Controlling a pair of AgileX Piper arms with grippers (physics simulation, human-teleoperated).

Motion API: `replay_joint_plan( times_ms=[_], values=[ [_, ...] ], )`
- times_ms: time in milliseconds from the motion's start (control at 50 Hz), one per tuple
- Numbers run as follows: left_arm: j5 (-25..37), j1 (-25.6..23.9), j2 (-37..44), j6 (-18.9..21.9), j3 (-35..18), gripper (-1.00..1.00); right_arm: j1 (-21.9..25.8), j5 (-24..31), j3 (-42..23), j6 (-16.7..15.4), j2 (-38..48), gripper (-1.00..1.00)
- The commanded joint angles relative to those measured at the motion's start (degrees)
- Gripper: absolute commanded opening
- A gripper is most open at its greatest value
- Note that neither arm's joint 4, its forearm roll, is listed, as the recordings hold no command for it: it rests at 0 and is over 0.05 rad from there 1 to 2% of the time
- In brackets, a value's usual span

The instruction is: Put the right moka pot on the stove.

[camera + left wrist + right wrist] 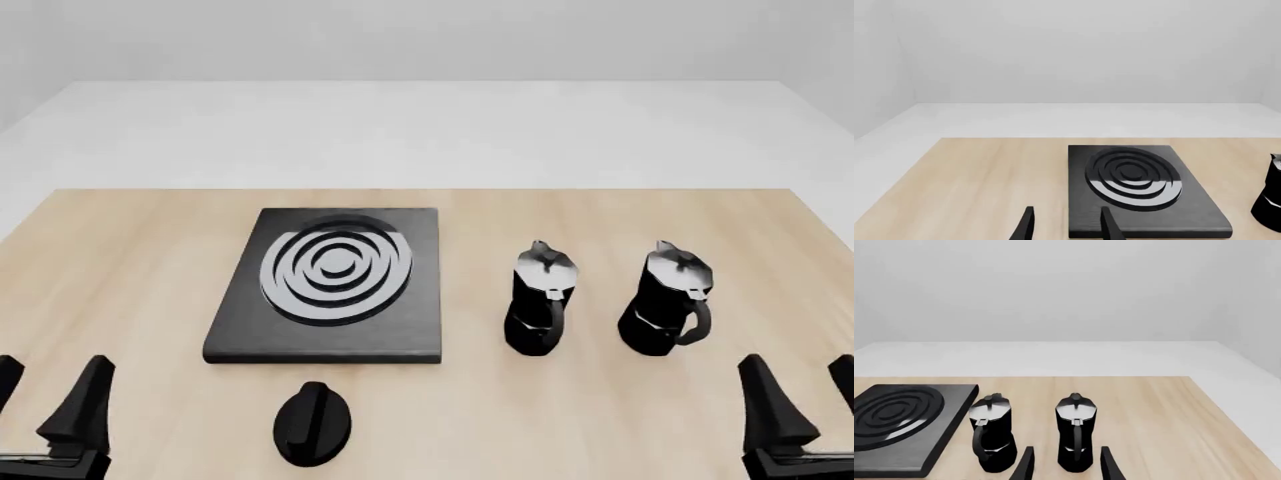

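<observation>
Right moka pot [666, 299] beside its twin [541, 300]

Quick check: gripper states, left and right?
Left gripper: open, holding nothing.
Right gripper: open, holding nothing, facing the right moka pot.

The right moka pot [666, 299] stands just ahead of the right gripper [798, 400] and slightly to its left. The other moka pot [541, 300] stands further left, beside it. The stove [400, 330] lies ahead of the left gripper [47, 395], to its right. A knob [314, 424] lies nearer than the stove.
</observation>
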Motion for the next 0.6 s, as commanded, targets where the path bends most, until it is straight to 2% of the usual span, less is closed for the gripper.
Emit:
replay_joint_plan(
  times_ms=[20,60,80,100,160,240,280,360,600],
  values=[
    [-0.06,0.0,0.25,0.0,-0.15,1.0,0.59,-4.09,-0.03,-1.01,6.13,1.0],
    [-0.06,0.0,0.25,0.0,-0.15,1.0,1.47,-8.1,0.05,-0.11,11.89,1.0],
    [-0.06,0.0,0.25,0.0,-0.15,1.0,1.16,-8.17,0.05,-0.46,11.2,1.0],
    [-0.06,0.0,0.25,0.0,-0.15,1.0,1.12,-10.13,0.05,-1.94,14.35,1.0],
    [-0.06,0.0,0.25,0.0,-0.15,1.0,0.82,-12.4,0.05,-0.24,16.54,1.0],
    [-0.06,0.0,0.25,0.0,-0.15,1.0,0.93,-21.94,0.06,-0.79,28.31,1.0],
    [-0.06,0.0,0.25,0.0,-0.15,1.0,0.89,-22.73,0.01,-0.7,29.08,1.0],
    [-0.06,0.0,0.25,0.0,-0.15,1.0,0.12,-31.95,0.03,-0.86,39.8,1.0],
    [-0.06,0.0,0.25,0.0,-0.15,1.0,-1.01,-49.95,0.05,-0.52,60.41,1.0]
  ],
)
